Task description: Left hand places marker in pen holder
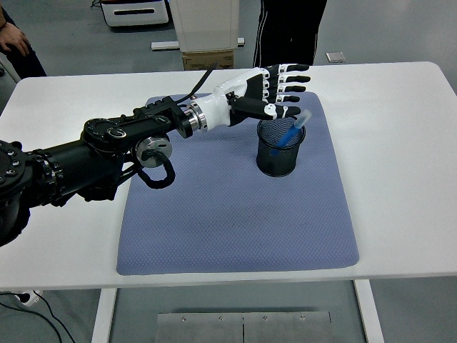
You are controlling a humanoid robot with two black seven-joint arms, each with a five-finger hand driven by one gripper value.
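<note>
The left hand (278, 89) hovered with its fingers (294, 78) spread wide and straight, holding nothing, palm turned toward the far right of the table (400, 143). Just below and slightly ahead of the fingertips, the blue marker (291, 131) sat inside the black mesh pen holder (280, 147), blurred in the head view, so it may have been dropping or just settling. Its long axis ran steeply, upper end tilted toward the right rim of the holder and poking out near the thumb, lower end down toward the middle of the cup. Hand and marker looked apart, though the gap between thumb and marker tip was too slight to judge with certainty.

The holder stood upright directly under the hand, on a blue-grey mat (235, 214) that stretched back toward the robot beneath the left forearm. The placing looked done, judging from the marker within the rim; what remained was likely lifting the hand clear without brushing the holder's edge. The right arm was not in view. Beyond the far edge of the table, a person's legs (289, 32) showed.
</note>
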